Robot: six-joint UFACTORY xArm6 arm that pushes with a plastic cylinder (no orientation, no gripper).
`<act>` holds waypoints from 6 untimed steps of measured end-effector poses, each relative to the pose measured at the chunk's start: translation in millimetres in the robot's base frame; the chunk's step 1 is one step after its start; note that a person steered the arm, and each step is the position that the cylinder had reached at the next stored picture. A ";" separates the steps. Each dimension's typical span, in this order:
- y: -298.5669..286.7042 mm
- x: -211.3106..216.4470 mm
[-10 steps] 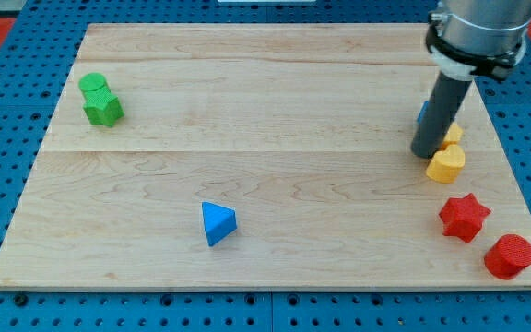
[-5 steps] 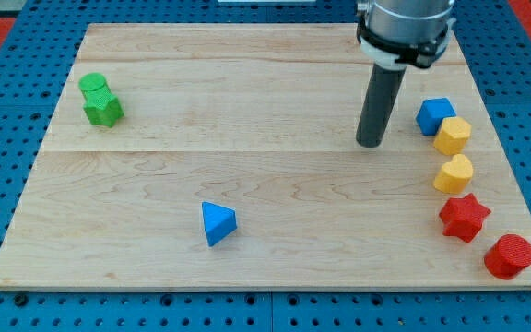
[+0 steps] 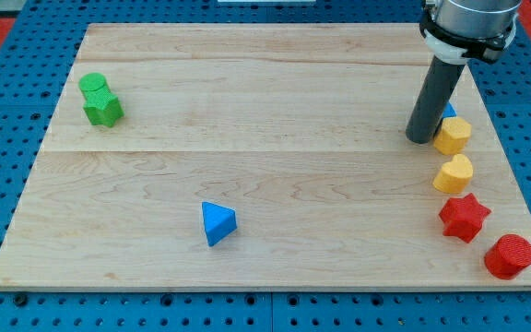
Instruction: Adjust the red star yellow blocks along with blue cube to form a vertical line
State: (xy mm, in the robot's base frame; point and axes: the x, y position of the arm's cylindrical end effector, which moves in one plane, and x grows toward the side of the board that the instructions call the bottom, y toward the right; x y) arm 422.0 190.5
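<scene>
My tip (image 3: 420, 139) swings back toward the view's right, now pressed just left of the blue cube (image 3: 449, 111), hiding most of it behind the rod.

arm: view's upper right | rod: near-upright | my tip (image 3: 420, 139) (on board)

Blue cube (image 3: 448, 111) mostly hidden behind the rod, yellow hexagon (image 3: 453, 136), yellow heart (image 3: 454, 173), red star (image 3: 464, 218) stacked below at the view's right

Robotics lab bench, wooden board (image 3: 247, 92) on blue perforated mounting plate (image 3: 7, 184), toy blocks
</scene>
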 end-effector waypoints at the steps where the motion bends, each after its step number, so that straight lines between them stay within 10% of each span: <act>1: 1.7 -2.4; 4: -7.4 -86.8; 6: 97.2 -80.8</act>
State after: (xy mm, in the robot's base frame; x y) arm 341.2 287.7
